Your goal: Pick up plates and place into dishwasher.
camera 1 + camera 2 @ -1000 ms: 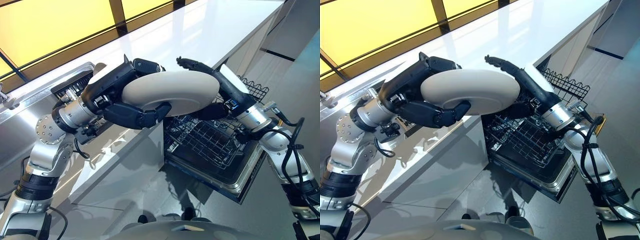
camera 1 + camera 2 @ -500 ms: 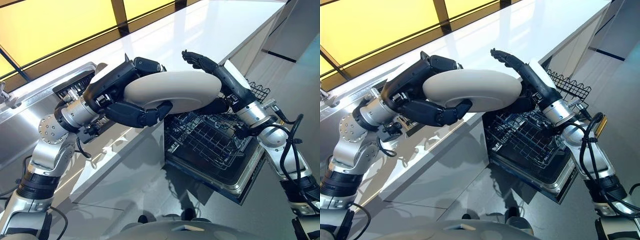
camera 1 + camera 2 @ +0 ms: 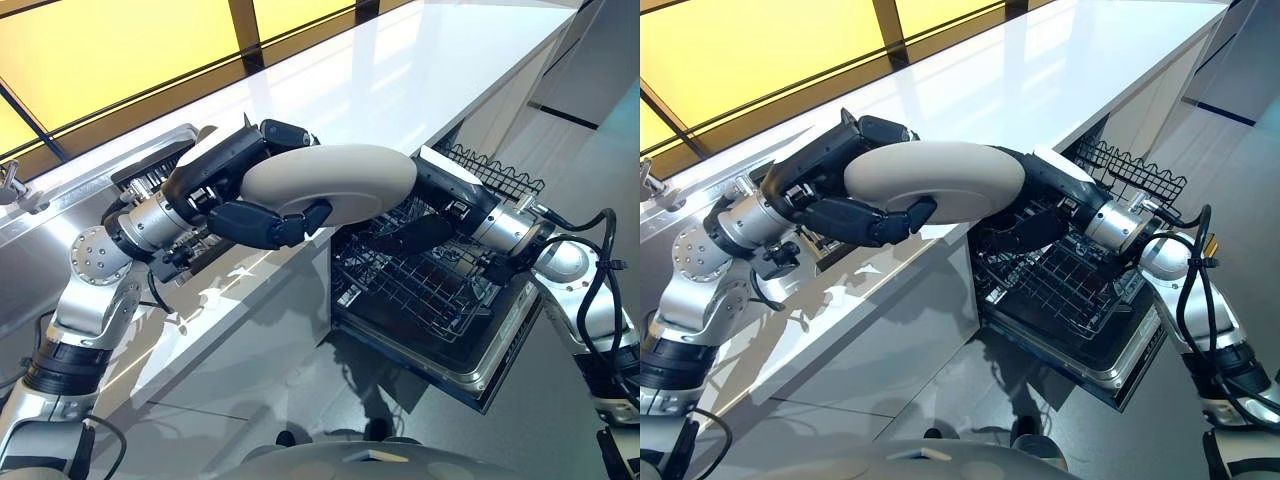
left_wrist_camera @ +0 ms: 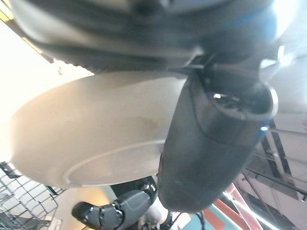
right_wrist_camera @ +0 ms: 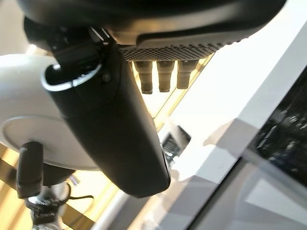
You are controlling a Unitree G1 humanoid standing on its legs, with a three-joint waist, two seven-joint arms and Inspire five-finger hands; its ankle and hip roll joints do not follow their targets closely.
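Matt white plate (image 3: 330,185); glossy countertop (image 3: 400,70); wire rack (image 3: 420,280).

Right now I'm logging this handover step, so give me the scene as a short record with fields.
plate: white plate, held in the air above the counter edge
left hand: left hand curled round the plate's rim
right hand: right hand at the plate's far side, fingers spread above the rack
dishwasher: rack pulled out, below and beside the plate
counter: white counter
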